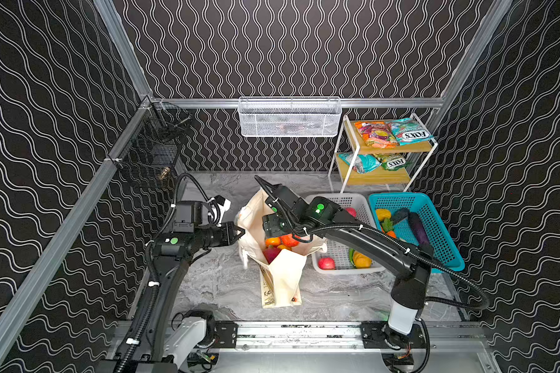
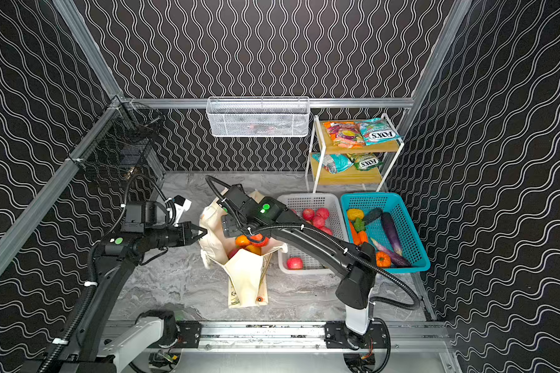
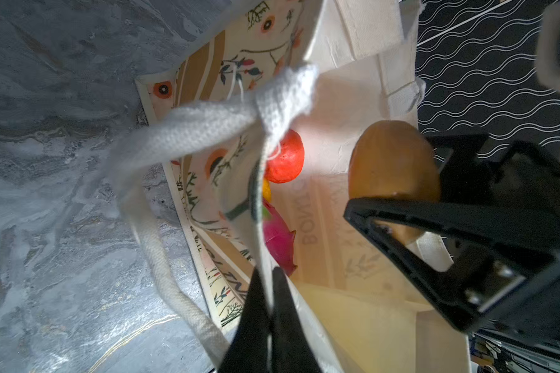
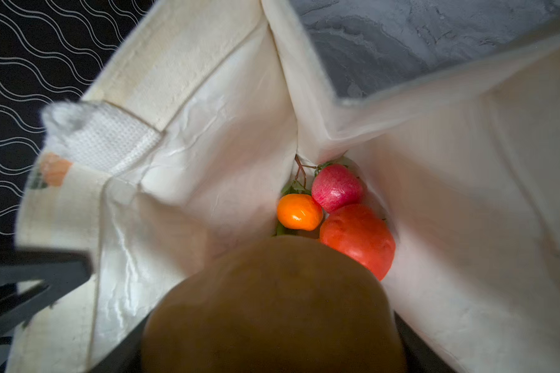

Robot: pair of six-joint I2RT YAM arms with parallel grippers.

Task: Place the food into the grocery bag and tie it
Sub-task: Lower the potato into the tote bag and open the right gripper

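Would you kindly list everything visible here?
grocery bag: one, cream, flower-printed, mid-table.
fruit in the bag: at least three, orange, pink, red, at the bottom.
brown-yellow fruit: one, at the bag's mouth.
white basket: one, right of the bag, holding red fruit.
teal basket: one, far right, holding vegetables.
rack: one, white frame, wooden shelves, back right.
snack packets: four, orange, teal, green, on the rack.
white mesh basket: one, on the back rail.
black wire basket: one, on the left rail.
table: one, grey marble.
left gripper: black, shut on the bag's rim.
right gripper: black, closed on the brown-yellow fruit.
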